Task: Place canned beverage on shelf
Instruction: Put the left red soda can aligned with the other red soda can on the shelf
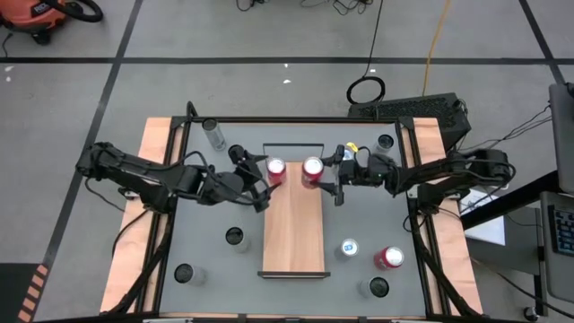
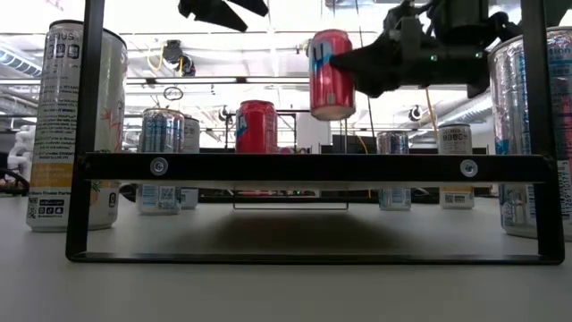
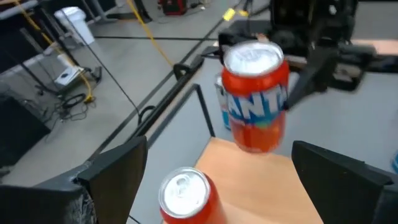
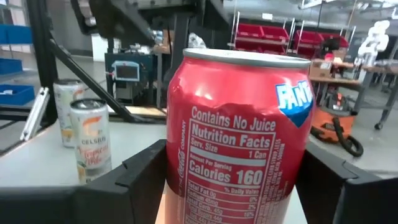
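Right tool point(image 1: 328, 177): closed around a red can point(image 1: 312, 170), which is held upright and lifted clear above the shelf point(image 1: 293, 235), as the low view shows point(image 2: 332, 74); the grip is taken on the can's sides, judged to keep it level for setting down. Left tool point(image 1: 258, 179): fingers spread apart, nothing held, positioned just beside a second red can point(image 1: 275, 170) that stands on the shelf near the wire rail point(image 1: 293, 146); judged to have been placed already. Shelf: long wooden board raised on a dark frame at the middle of the table point(image 1: 377, 224), most of its surface bare. Other items: a further red can point(image 1: 388, 258) on the table at the right, and several silver cans around the shelf, among them one point(image 1: 214, 135) at the far left, judged to be awaiting transfer.
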You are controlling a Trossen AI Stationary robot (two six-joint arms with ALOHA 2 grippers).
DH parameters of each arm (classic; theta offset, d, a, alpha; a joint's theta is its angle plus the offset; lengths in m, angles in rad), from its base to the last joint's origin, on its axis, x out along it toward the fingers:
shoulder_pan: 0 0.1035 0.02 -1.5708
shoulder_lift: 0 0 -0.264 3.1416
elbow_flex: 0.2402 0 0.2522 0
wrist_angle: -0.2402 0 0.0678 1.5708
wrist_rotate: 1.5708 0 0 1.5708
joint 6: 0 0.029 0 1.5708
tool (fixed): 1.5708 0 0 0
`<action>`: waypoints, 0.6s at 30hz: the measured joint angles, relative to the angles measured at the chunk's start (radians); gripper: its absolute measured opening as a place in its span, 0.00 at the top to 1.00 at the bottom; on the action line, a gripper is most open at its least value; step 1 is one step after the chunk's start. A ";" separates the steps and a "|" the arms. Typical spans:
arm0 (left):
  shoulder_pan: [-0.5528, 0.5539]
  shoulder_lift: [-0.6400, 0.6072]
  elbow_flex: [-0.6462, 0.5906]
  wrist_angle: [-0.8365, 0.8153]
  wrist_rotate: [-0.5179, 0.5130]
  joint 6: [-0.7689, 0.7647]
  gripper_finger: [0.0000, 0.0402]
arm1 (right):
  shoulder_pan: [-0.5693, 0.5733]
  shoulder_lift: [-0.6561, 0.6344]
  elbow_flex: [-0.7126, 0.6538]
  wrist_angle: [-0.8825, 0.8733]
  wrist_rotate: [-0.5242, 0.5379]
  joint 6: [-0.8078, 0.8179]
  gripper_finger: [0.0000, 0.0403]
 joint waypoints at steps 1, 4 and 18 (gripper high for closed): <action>0.000 0.000 -0.015 0.026 -0.002 0.002 0.01 | 0.000 0.009 0.000 0.005 0.000 0.004 0.37; 0.008 0.000 -0.059 0.090 0.004 0.008 0.01 | 0.000 0.037 0.000 0.051 0.003 0.021 0.37; 0.018 -0.096 -0.202 0.280 0.002 0.123 0.01 | -0.001 0.063 0.000 0.049 0.010 0.041 0.37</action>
